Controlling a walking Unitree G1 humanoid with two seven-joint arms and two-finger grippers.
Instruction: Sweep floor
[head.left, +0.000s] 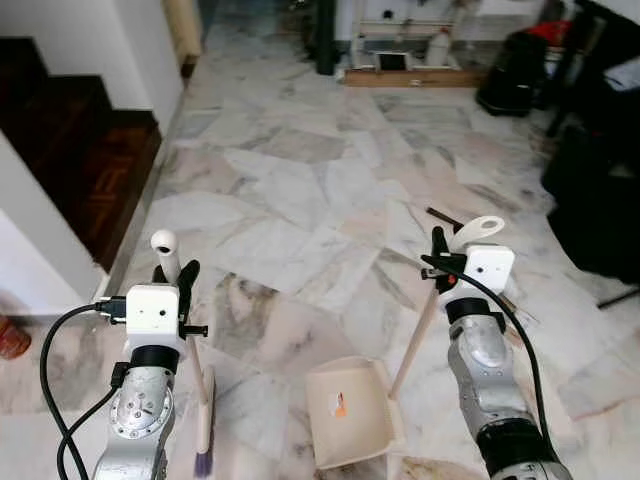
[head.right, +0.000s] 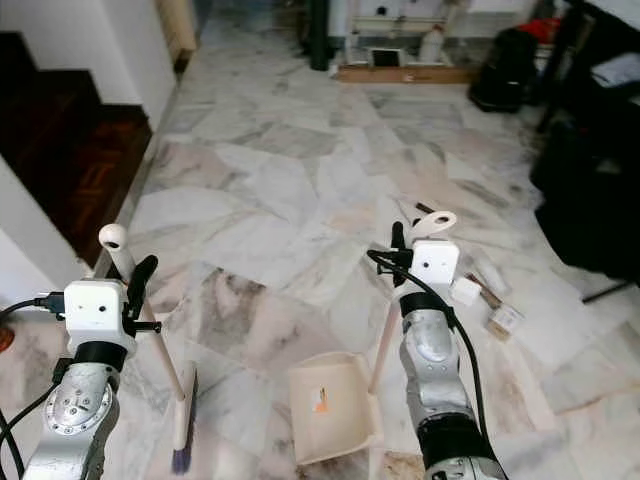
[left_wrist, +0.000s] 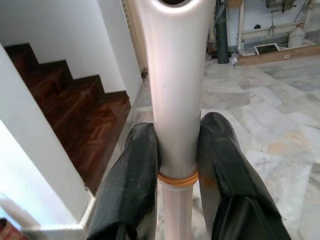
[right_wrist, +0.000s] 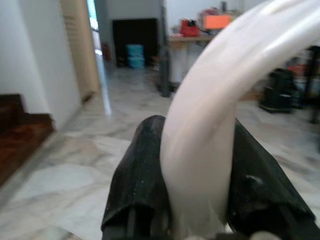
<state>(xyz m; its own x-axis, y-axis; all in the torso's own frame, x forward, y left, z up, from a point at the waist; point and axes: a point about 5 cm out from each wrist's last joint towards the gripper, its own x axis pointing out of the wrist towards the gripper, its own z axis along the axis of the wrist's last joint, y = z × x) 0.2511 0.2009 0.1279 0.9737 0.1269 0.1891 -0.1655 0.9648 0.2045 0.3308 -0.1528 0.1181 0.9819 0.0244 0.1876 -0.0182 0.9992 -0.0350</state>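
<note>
Both raised, left hand (head.left: 172, 280) grips the broom (head.left: 203, 400), right hand (head.left: 447, 258) grips the dustpan (head.left: 352, 410) handle

Ahead of us the marble floor (head.left: 330, 190) lies open through its middle, wide enough for either claw to swing forward. On our left the dark wooden stairs (head.left: 90, 160) and the white wall (head.left: 30, 240) close that side off. On the right, black bags (head.left: 600, 190) crowd the edge, and small litter (head.right: 490, 300) (a few pale boxes and a dark stick) lies just beside the right claw (head.left: 440, 252). Between the arms the dustpan (head.left: 350, 410) sits on the floor, near the broom head (head.left: 204, 440) under the left claw (head.left: 175, 285). Far ahead, a wooden plank (head.left: 410, 76) lies at the foot of the rack.
</note>
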